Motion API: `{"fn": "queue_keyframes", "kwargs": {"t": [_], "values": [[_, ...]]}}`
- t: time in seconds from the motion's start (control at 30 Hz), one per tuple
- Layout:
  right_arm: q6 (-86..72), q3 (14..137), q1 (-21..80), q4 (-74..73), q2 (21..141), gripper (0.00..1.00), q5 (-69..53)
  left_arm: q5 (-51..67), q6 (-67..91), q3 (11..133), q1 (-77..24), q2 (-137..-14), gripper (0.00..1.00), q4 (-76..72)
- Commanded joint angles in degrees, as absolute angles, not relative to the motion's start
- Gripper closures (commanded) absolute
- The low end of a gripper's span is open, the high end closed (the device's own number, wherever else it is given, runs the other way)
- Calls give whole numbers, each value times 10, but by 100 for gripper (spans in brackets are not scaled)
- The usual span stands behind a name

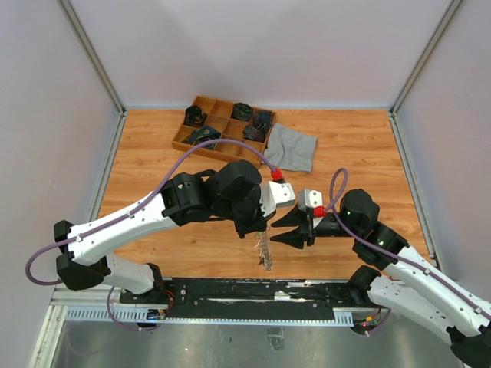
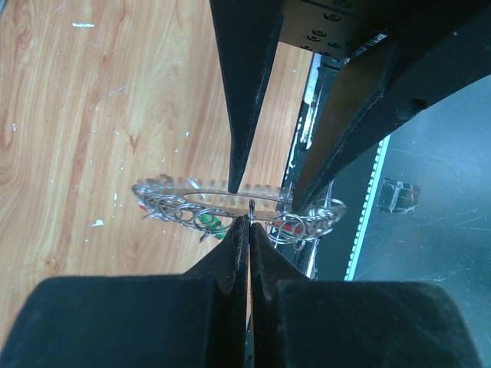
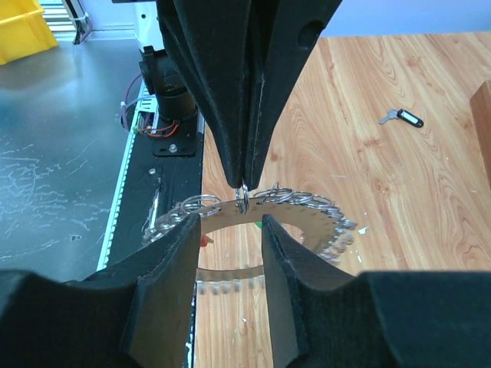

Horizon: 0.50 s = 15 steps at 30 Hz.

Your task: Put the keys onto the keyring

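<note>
The keyring (image 1: 265, 253) hangs edge-on below my left gripper (image 1: 257, 228), near the table's front edge. It is a flat toothed band (image 2: 201, 197) crowded with small split rings. My left gripper (image 2: 250, 222) is shut on one small split ring (image 3: 242, 198) at the band's rim. My right gripper (image 3: 226, 230) is open, with both fingers beside the band (image 3: 322, 222), not gripping it. It faces the left gripper in the top view (image 1: 274, 231). A green tag (image 2: 217, 225) and a red tag (image 3: 204, 241) show under the ring.
A wooden compartment tray (image 1: 222, 126) with dark items stands at the back, a grey cloth (image 1: 291, 146) beside it. A loose key with a black tag (image 3: 403, 117) lies on the table. The black front rail (image 1: 253, 290) is just beneath the keyring.
</note>
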<state>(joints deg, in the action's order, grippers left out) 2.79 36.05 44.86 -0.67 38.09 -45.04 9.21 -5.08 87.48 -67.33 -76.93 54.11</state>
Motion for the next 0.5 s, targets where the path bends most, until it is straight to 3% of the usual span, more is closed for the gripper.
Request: {"fn": "queue_keyframes", "kwargs": {"t": [0.0, 0.47], "values": [[25, 379, 448, 28, 377, 61, -471, 113, -70, 898, -679, -759, 99, 525], [-4, 381, 449, 51, 391, 69, -486, 136, -79, 897, -679, -755, 100, 522]]}}
